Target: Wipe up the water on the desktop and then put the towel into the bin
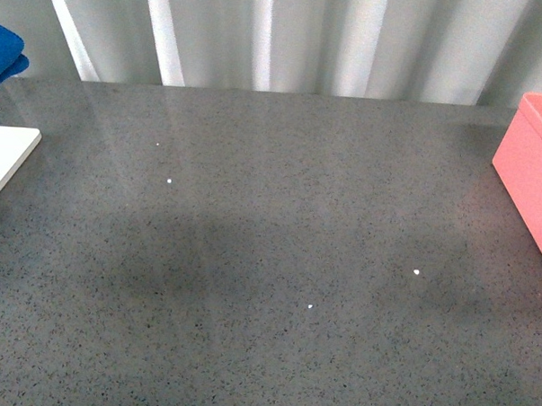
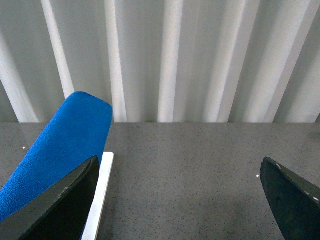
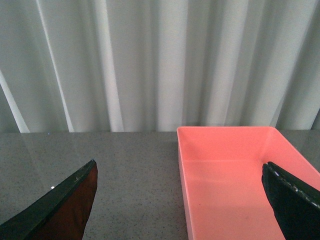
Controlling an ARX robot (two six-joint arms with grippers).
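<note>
desktop: fills the front view, neither arm showing there. It runs under and ahead of both claws to a pale pleated curtain along the far edge.

bin: open side up, inside bare. Ahead of the right claw; near end sits in the gap between the fingers, shifted toward one finger. No contact visible.

towel: bunched, ahead of the left claw, partly hidden behind one finger and outside the gap, not gripped. Well apart from the bin, at the opposite edge of the front view.

white board: flat on the desktop, under the towel, just beside that same finger.

left claw: fingers spread wide, only bare desktop between them.
right claw: fingers spread wide, holding nothing.

specks: a few tiny bright white dots scattered on the desktop, one near a left-claw finger. Cannot tell if they are water.
</note>
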